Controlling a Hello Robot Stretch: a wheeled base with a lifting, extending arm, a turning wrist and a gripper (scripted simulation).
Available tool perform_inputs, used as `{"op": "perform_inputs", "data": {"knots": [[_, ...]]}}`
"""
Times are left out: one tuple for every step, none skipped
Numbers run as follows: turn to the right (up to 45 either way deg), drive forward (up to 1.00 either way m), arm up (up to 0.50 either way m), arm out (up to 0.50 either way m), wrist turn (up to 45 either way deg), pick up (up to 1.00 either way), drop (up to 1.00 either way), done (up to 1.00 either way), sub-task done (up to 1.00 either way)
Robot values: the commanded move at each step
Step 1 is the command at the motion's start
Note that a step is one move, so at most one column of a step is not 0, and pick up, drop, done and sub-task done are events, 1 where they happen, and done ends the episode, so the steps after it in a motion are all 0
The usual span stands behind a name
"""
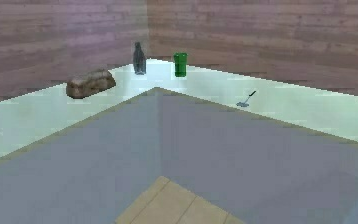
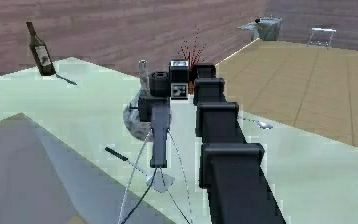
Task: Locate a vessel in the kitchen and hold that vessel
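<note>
Gripper (image 2: pixel 157 165) logged above tabletop (image 2: pixel 77 100), pale round thing (image 2: pixel 134 118) at it; whether anything is held cannot be told | dark bottle (image 2: pixel 41 48) well apart, by wall | green cup (image 1: pixel 180 64) set near bottle.

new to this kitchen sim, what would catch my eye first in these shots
The bright green cup stands out at the far corner of the pale counter in the forward view, a dark bottle beside it and a brown loaf further left. In the arm side view the dark arm dominates.
</note>
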Motion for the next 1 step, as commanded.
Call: {"op": "perform_inputs", "data": {"knots": [[0.0,0.00,0.00,0.00,45.0,0.00,0.00,0.00,0.00]]}}
